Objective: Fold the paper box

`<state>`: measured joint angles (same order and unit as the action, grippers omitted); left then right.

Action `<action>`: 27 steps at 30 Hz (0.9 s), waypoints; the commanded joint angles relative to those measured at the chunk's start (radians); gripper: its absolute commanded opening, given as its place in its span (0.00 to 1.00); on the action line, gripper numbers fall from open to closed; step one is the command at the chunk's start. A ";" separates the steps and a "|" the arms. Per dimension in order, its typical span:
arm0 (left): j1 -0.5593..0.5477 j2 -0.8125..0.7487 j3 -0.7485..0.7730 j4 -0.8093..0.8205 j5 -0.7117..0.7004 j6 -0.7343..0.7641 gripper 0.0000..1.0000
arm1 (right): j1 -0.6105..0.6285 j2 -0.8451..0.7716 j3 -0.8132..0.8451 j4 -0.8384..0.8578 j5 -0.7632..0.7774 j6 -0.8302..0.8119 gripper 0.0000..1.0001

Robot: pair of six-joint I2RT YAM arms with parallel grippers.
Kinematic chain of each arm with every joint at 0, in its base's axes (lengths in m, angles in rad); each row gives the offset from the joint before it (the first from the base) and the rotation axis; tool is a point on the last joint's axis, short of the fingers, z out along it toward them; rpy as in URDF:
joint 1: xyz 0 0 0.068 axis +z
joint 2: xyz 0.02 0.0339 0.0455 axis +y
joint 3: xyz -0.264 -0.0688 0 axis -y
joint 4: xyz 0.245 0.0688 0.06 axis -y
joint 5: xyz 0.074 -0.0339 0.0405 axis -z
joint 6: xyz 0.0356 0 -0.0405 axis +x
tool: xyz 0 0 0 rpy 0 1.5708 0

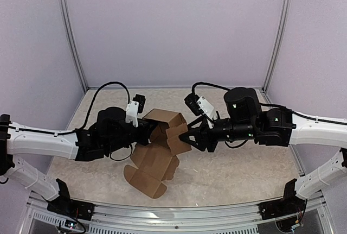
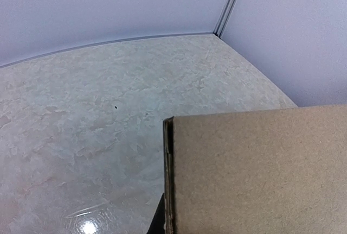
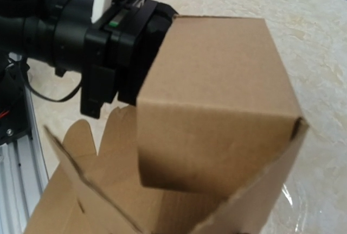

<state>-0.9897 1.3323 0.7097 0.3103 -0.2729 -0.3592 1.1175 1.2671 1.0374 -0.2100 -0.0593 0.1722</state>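
Note:
The paper box is brown cardboard, partly folded. Its upper part forms an open cube held above the table, and its flat flaps hang down to the surface. My left gripper is shut on the box's left wall. In the left wrist view that wall fills the lower right, with a sliver of one finger beside its edge. My right gripper meets a side flap from the right, its fingers still partly open. In the right wrist view the box hides my own fingers, and the left gripper shows behind it.
The beige marbled tabletop is walled by pale panels with metal posts at the back corners. A metal rail runs along the near edge. Black cables loop over both wrists.

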 commanded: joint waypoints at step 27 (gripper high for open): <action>-0.073 0.043 0.160 -0.255 -0.289 -0.141 0.00 | 0.098 0.208 0.053 0.217 0.475 0.079 0.45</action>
<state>-1.0443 1.3560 0.8318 0.1009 -0.5140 -0.4648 1.1957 1.4391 1.0657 -0.0467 0.2977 0.2371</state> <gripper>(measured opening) 0.028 0.447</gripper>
